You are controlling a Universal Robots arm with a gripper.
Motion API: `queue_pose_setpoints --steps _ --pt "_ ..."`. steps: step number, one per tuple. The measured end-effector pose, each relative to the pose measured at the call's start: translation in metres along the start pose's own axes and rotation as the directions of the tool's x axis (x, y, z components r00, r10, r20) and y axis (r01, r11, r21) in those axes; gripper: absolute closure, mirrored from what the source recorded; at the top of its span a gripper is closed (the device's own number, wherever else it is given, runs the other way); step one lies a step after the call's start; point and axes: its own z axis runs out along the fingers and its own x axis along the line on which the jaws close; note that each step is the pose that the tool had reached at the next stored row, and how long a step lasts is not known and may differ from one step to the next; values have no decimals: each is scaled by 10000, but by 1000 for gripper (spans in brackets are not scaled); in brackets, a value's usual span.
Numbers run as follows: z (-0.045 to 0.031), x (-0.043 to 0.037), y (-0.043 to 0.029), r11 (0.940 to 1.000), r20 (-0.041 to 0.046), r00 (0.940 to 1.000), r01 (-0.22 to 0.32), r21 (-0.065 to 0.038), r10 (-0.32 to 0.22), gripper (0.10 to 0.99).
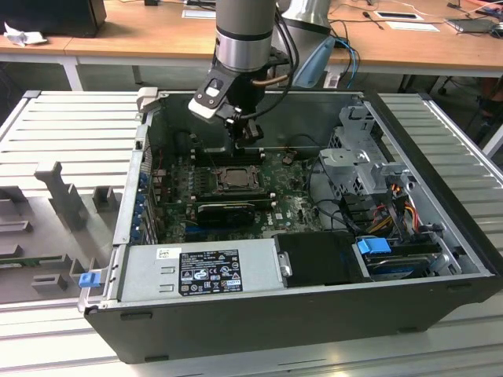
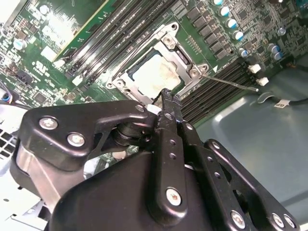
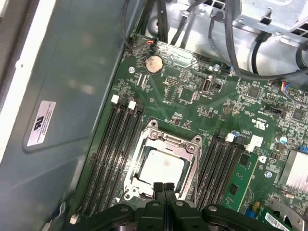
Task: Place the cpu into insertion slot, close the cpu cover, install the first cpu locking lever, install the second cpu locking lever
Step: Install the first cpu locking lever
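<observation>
My black end effector [image 3: 164, 186], fingers pressed together, is hanging over the edge of the thin silver square-frame cpu cover [image 3: 191, 156]; I'm favouring slow, straight pressure.

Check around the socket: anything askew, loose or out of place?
A thin metal lever juts from the cpu cover corner across the memory slots in the second wrist view, seemingly unlatched. The cpu lies flat under the cover. No damage visible.

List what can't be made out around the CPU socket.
- First wrist view: one edge of the cpu cover, hidden behind the shut jaws.
- Second wrist view: whether the jaws touch the cpu, blocked by their tips.
- Exterior view: whether the cpu cover lies flat on the insertion slot, too small.
</observation>
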Motion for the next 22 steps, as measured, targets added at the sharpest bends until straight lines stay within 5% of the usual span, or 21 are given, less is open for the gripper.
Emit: queue_pose_setpoints --steps 11,14,20,22 --pt "0 0 0 9957 -14 9957 929 32 -929 980" --pt "0 0 0 9881 -24 9881 1539 52 -1539 980" --pt "1 -2 0 9574 -53 9574 2888 92 -2887 980" --pt "1 -8 -2 9546 -55 9546 2978 94 -2977 980"
